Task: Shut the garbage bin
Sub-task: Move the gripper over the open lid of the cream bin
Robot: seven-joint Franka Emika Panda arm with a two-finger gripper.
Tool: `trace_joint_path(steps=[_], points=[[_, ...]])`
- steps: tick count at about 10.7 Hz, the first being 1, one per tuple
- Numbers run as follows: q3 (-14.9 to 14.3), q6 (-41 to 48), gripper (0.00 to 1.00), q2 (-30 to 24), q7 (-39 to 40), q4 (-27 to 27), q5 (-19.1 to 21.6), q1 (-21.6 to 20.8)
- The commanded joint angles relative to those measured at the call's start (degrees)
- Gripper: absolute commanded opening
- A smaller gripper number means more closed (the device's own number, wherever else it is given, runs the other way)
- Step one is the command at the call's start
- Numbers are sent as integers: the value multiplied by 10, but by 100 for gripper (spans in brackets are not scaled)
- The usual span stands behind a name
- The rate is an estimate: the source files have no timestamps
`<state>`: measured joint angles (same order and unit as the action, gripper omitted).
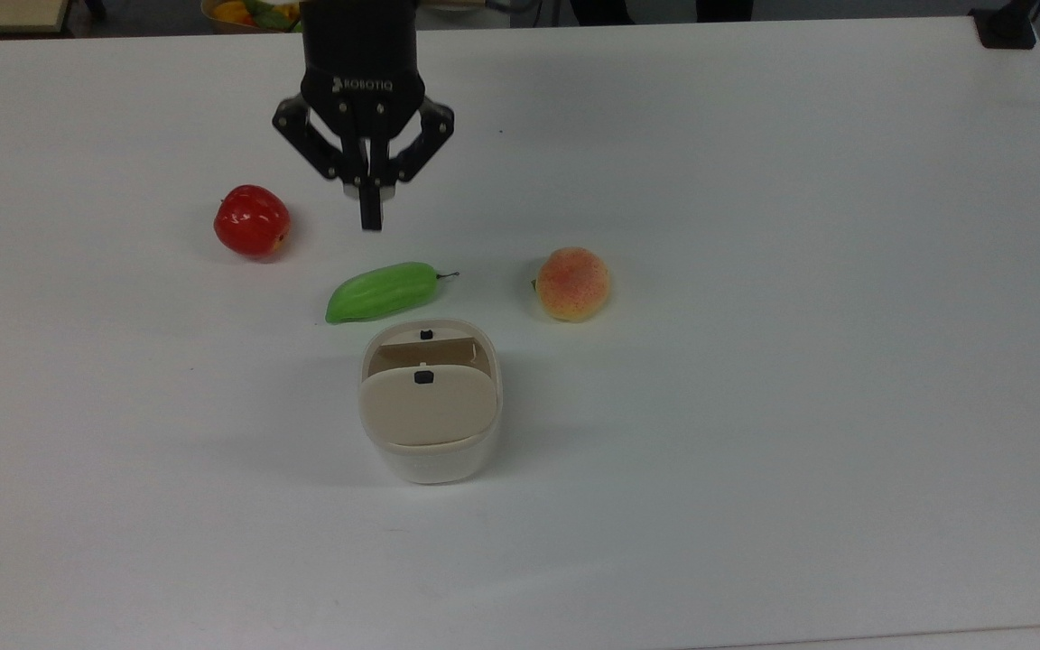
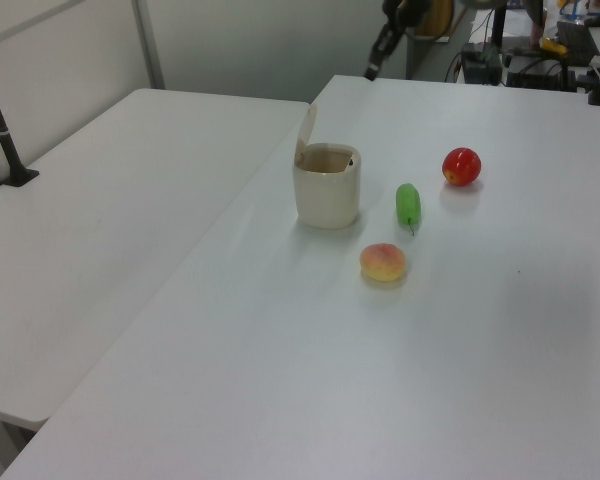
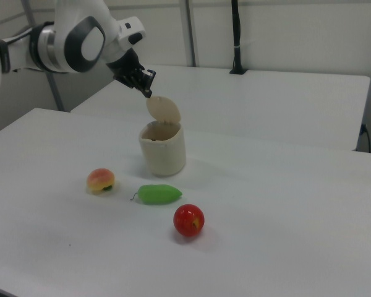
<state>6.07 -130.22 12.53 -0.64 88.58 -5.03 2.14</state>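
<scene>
1. We count one white table carrying everything, with a second table butted against it on the left view's left.
2. We count one arm, and its gripper hangs in the air with its fingers pressed together and nothing between them. In the top view it sits above the fruits, well apart from the bin; in the right view it appears just beside the lid's upper edge, though we judge it is not touching.
3. We count one garbage bin, standing upright near the table's middle, just below the green fruit in the top view. Its lid stands raised on its hinge and the mouth is open, so we judge the closing has not begun: the rest of the approach, the push on the lid and the latch are left.
4. We count three fruits, all on the table beside the bin and none inside it as far as we can see: one peach, one green fruit and one red apple.
</scene>
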Motion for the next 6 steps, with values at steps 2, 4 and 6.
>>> trace_joint_path(steps=[2, 4, 6], points=[[-2, -204, 0, 66, -38, -10, 6, -4], [-2, -282, 0, 89, -40, -10, 9, -5], [-2, -345, 0, 109, -40, -9, 11, -5]])
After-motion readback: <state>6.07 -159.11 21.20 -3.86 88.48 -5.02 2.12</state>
